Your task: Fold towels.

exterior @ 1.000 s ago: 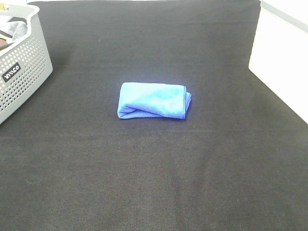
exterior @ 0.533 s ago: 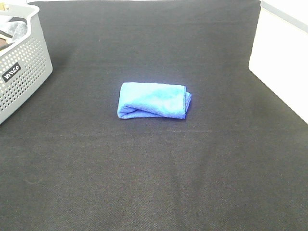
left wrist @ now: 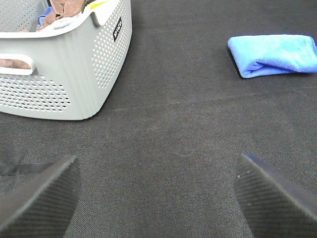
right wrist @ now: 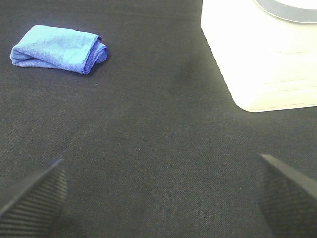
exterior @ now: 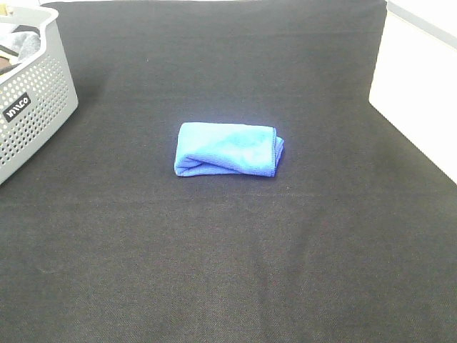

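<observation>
Blue towel folded mid-table, both tools pulled back and empty.

Sitting near the middle of the table point(exterior: 228, 271), slightly toward the far edge: the towel point(exterior: 227, 148), already doubled into a compact rectangle, rolled fold facing the right edge. Left tool point(left wrist: 156, 196) spread wide, nothing between its pads, well short of the towel. Right tool point(right wrist: 158, 193) likewise wide open and holding nothing, also well apart from it. Looks like this piece is done; next call probably a fresh one from the basket point(exterior: 32, 107) at the far left corner. Best done by pinching a single layer near a corner and lifting straight up, so the rest stays behind. Inside the basket point(left wrist: 64, 74): a bundle of brownish and blue cloth, contents otherwise hard to sort. At the far right corner, a white box point(right wrist: 257, 59), contents unseen.
</observation>
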Available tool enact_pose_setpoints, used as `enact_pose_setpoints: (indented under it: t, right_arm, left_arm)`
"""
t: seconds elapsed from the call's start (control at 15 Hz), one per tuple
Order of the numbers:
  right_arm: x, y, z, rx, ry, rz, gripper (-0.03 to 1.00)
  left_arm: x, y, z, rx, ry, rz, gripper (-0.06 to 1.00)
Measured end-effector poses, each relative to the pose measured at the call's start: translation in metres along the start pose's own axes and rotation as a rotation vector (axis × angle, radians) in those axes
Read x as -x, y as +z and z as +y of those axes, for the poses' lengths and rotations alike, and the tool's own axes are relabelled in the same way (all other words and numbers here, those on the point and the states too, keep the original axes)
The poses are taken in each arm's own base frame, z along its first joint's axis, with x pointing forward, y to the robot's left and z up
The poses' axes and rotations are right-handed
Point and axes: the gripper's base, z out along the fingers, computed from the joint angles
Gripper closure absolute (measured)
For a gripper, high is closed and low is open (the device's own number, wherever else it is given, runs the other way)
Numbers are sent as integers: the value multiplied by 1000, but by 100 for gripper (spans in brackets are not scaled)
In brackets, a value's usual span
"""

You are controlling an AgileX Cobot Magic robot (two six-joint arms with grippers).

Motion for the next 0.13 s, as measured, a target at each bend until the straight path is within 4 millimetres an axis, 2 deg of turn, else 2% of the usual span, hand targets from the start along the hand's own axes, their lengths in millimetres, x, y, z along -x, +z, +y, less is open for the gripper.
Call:
enact_pose_setpoints:
  t: [0.13]
  right_arm:
    - [0,0,0,0,0,0,1]
  left_arm:
    - [0,0,0,0,0,0,14]
